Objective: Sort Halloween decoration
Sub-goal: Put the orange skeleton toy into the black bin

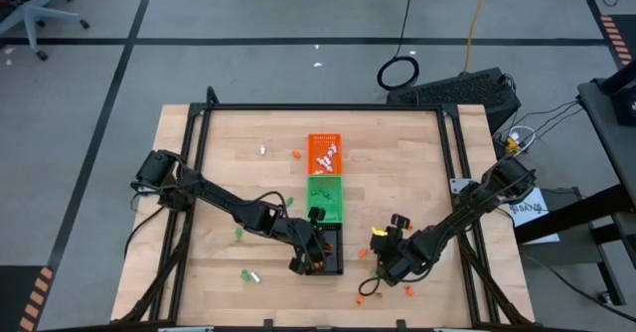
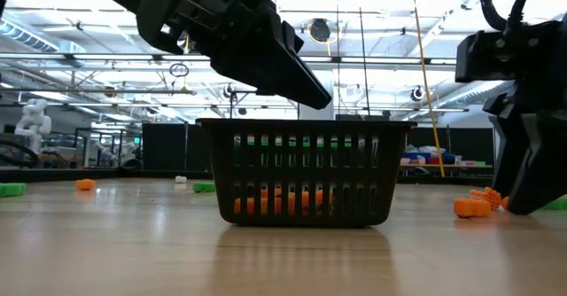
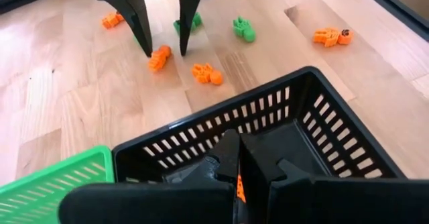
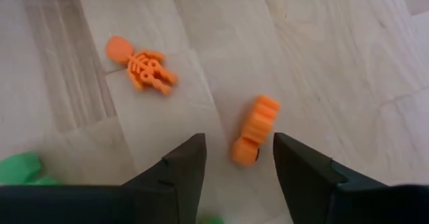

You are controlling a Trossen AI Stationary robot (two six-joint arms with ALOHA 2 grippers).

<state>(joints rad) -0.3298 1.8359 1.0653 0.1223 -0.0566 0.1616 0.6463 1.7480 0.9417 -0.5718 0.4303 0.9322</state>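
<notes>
Between the right gripper (image 4: 233, 158) prongs lies an orange ribbed trinket (image 4: 255, 129).

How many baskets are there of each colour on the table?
Orange tray: 1
Green tray: 1
Black tray: 1
Total: 3 trays, lined up end to end in the middle of the table.
</notes>
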